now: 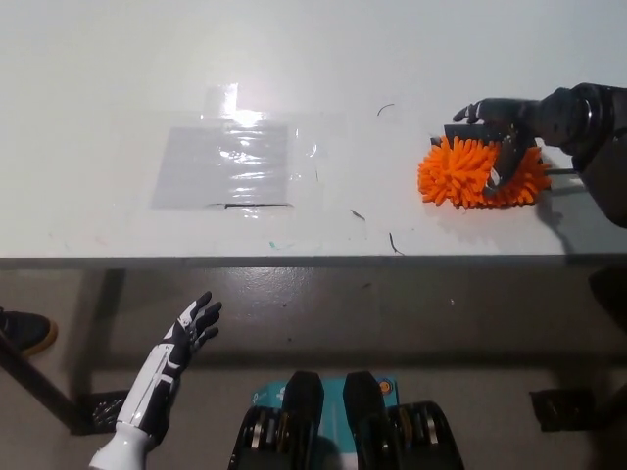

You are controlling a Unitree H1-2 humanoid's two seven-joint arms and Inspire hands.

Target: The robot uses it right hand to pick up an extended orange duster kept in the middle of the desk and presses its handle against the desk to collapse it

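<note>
A duster (470, 172) lies on the desk (118, 78) directly beneath the right hand (507, 132), whose fingers (508, 162) reach down over its head. A taped plastic sheet (227, 164) lies flat well to that hand's left. The left hand (186, 338) is held in front of the desk's near edge, far from both.

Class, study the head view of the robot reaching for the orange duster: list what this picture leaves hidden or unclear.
1. Head view: the right hand lies over the orange duster, so whether its fingers have closed on it is unclear.
2. The duster's handle is mostly covered by the black arm; its length cannot be judged.
3. A black strip behind the duster is partly covered by the hand.
4. The left hand is held open in front of the desk.
</note>
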